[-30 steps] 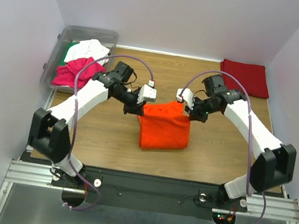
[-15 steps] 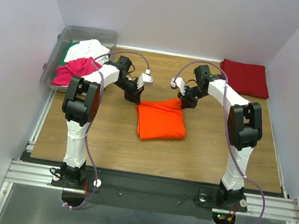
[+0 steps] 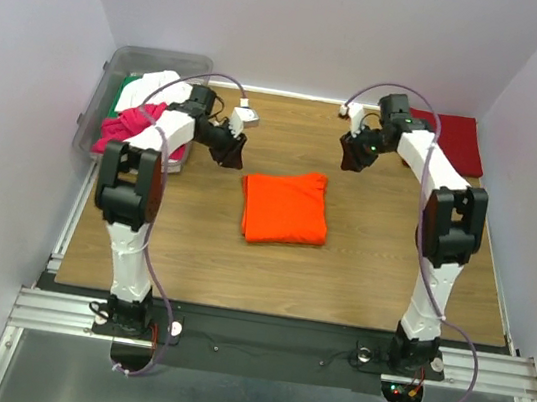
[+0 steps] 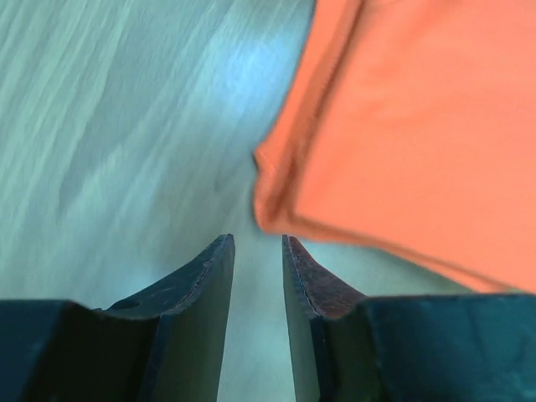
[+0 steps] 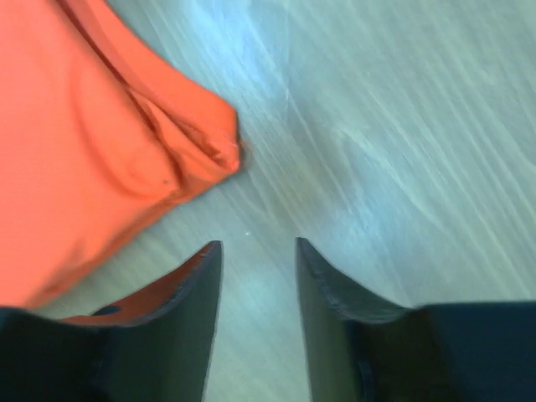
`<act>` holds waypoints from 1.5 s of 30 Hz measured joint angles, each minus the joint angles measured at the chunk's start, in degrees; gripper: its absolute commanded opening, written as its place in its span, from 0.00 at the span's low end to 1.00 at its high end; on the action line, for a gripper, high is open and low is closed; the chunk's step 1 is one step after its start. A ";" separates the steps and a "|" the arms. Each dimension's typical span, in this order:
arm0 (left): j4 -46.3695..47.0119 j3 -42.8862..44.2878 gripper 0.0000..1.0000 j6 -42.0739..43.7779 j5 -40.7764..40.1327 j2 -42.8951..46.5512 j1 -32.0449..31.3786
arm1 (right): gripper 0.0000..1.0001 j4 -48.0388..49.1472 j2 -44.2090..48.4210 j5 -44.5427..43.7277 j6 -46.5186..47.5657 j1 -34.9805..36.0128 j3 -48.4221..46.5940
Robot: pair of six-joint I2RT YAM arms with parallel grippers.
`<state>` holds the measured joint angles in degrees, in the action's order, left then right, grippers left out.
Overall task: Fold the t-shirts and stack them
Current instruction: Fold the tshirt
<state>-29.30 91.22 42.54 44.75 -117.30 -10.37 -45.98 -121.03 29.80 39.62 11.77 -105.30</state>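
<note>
A bright orange t-shirt (image 3: 285,207) lies folded flat on the middle of the table. It also shows in the left wrist view (image 4: 402,126) and in the right wrist view (image 5: 92,142). My left gripper (image 3: 234,155) is open and empty, up and left of the shirt's far left corner, apart from it. My right gripper (image 3: 348,152) is open and empty, up and right of its far right corner. A folded dark red t-shirt (image 3: 443,138) lies at the far right corner. Magenta (image 3: 138,126), white (image 3: 159,91) and green (image 3: 126,94) shirts sit in the bin.
A clear plastic bin (image 3: 127,64) stands at the far left corner of the wooden table (image 3: 190,250), with the magenta shirt lying inside its near end. White walls close in the back and both sides.
Both grippers have let go of the orange shirt and pulled back towards the far side, left one to the left, right one to the right. The shirt now lies flat and folded.
</note>
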 measured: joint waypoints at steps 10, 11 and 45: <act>17.57 -18.73 0.46 -23.28 7.17 21.11 -4.31 | 0.29 7.04 12.59 18.25 -27.30 1.53 11.85; 20.15 -19.91 0.46 -25.97 7.69 20.63 -5.49 | 0.29 8.81 11.34 20.04 -30.64 2.25 13.31; 39.17 -24.13 0.44 -50.99 14.82 12.92 -8.15 | 0.38 33.22 8.24 25.97 -57.18 6.29 24.85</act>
<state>9.87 67.09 -8.45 59.57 -104.38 -18.52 -12.75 -112.79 55.77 -17.56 18.06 -80.44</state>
